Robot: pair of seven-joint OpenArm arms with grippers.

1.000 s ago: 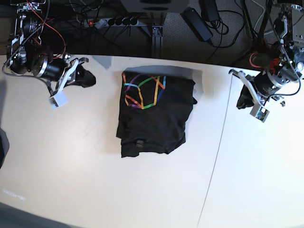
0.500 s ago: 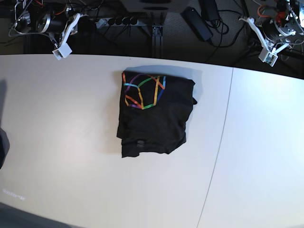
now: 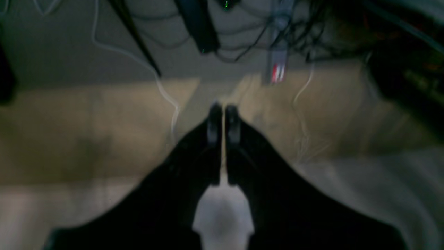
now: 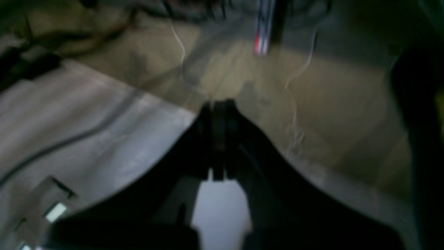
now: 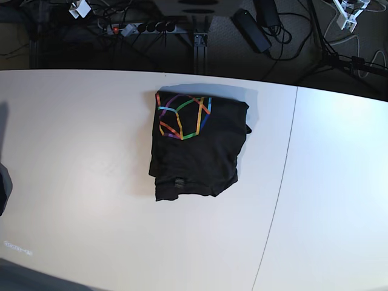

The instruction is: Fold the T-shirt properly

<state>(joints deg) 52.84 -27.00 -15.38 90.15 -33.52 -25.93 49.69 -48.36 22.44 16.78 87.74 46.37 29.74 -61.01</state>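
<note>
While T-shirt (image 5: 199,145) lies folded mid-table (image 5: 79,182), my left gripper (image 3: 223,122) and right gripper (image 4: 218,116) hang beyond table's far edge, jaws closed, empty.

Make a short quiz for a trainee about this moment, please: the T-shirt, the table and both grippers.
1. True or false: the T-shirt lies folded on the white table.
2. Which corner of the fold shows the rainbow print? A far left, B near right, base view.
3. How do the jaws of the left gripper and right gripper stand?

Key: 1 true. 2 A. 3 Both shut, holding nothing.
</note>
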